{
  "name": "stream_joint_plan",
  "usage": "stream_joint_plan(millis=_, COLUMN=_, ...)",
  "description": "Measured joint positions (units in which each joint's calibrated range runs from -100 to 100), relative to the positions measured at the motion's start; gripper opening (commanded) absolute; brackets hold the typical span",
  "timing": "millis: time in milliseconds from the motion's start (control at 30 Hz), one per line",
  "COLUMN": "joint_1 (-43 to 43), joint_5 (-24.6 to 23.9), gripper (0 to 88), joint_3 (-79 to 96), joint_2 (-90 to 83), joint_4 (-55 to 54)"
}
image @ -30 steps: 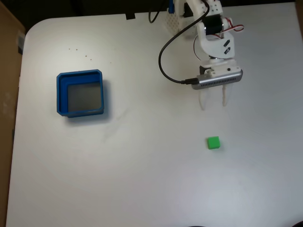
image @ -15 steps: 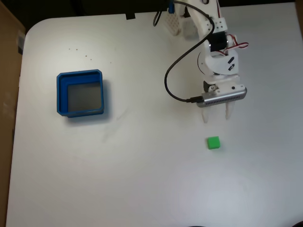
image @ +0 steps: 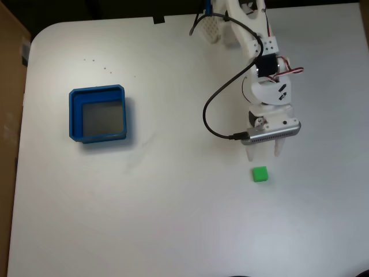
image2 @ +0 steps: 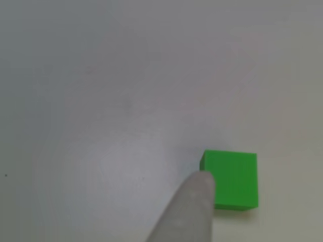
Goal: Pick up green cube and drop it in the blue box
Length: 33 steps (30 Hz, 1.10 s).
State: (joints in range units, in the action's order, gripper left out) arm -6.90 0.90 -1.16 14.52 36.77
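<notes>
Approach step, nothing grasped yet. Gripper [image: 265, 154] fingers spread apart, empty, poised just above green cube [image: 260, 174] in fixed view. Cube on table [image: 173, 219], well apart from blue box [image: 74, 115] at left. Next, likely: lower to straddle cube, close.

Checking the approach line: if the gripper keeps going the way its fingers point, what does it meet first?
Probably the cube: the open gripper points down the fixed view at it with bare table between. Its height above the table is unclear.
</notes>
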Motion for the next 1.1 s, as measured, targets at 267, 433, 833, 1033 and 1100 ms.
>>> stream_joint_plan(millis=267, joint_1=0.0, joint_5=0.0, gripper=26.7, joint_3=-6.8, joint_2=8.9, joint_4=0.0)
stream_joint_plan(millis=433, joint_1=-0.1, joint_5=0.0, gripper=26.7, joint_3=-13.2, joint_2=15.2, joint_4=0.0)
stream_joint_plan(millis=833, joint_1=-0.1, joint_5=0.0, gripper=26.7, joint_3=-20.4, joint_2=24.6, joint_4=0.0)
stream_joint_plan(millis=1033, joint_1=-0.1, joint_5=0.0, gripper=26.7, joint_3=-20.6, joint_2=26.1, joint_4=0.0)
stream_joint_plan(millis=1100, joint_1=-0.1, joint_5=0.0, gripper=26.7, joint_3=-20.6, joint_2=26.2, joint_4=0.0)
